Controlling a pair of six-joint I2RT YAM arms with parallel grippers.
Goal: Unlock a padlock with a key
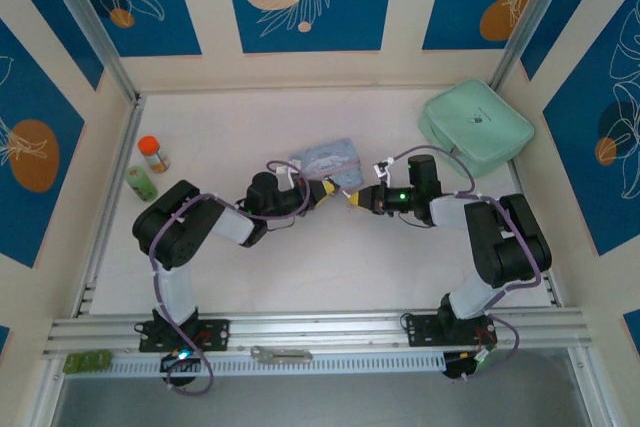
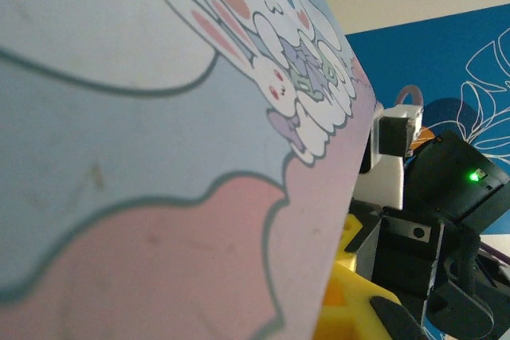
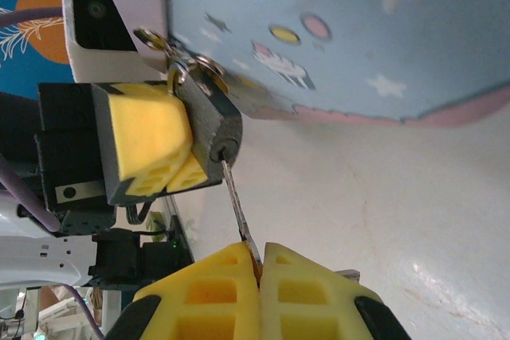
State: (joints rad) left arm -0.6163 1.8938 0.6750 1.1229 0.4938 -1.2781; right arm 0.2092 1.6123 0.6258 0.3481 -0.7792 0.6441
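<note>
In the middle of the tabletop point(image 1: 300, 267), just beside a pale blue tin point(image 1: 322, 157), the left gripper point(image 1: 322, 193) had its jaws clamped on the small dark padlock point(image 3: 209, 129). The right gripper point(image 3: 259, 272) had its jaws pressed together on the thin key point(image 3: 237, 197), whose tip sat in the padlock's keyhole. The tin was printed with cartoon rabbits, stars and pink clouds.

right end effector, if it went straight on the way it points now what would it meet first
Most likely the padlock. The right end effector pinches the key, whose tip sits at the keyhole, and the left end effector holds the padlock straight ahead.
</note>
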